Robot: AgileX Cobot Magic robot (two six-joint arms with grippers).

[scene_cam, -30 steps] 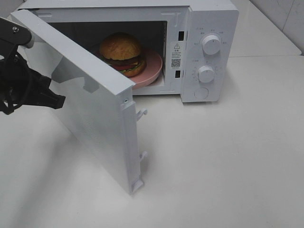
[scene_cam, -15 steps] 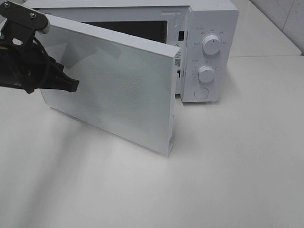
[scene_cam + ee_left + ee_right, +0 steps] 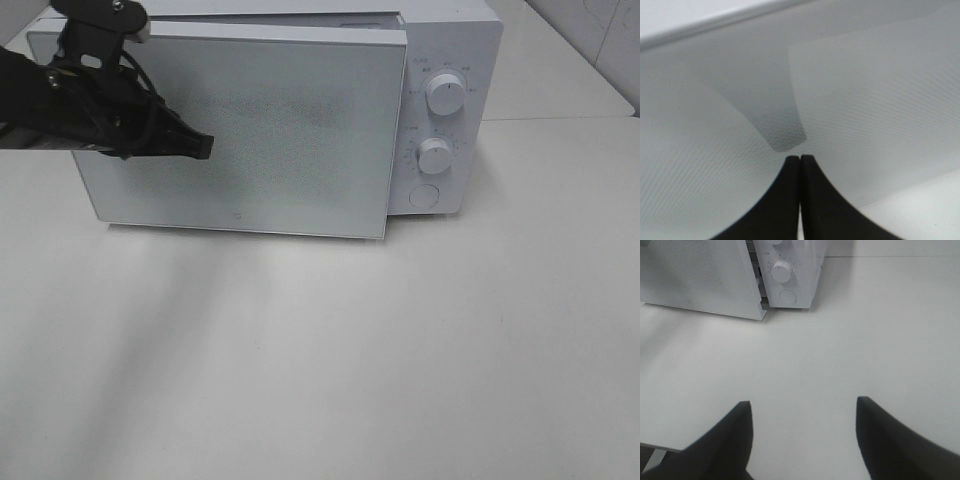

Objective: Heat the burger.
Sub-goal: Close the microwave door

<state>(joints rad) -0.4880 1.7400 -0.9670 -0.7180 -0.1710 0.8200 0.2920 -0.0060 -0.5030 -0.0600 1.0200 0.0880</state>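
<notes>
Two black fingertips of the left gripper (image 3: 200,147), closed together on nothing, touched the nearly shut speckled door (image 3: 290,140) of the white microwave (image 3: 450,40), the burger unseen, presumably behind it, while the spread, empty right gripper (image 3: 802,415) lay farther from the lower round white dial (image 3: 782,271).

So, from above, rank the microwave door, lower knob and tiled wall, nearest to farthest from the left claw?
1. Microwave door, right at the left claw.
2. Lower knob, on the right-hand panel.
3. Tiled wall, far right corner.

Prob. lab mock kitchen: microwave (image 3: 300,130) on white table (image 3: 400,350), tiled wall (image 3: 600,40).
</notes>
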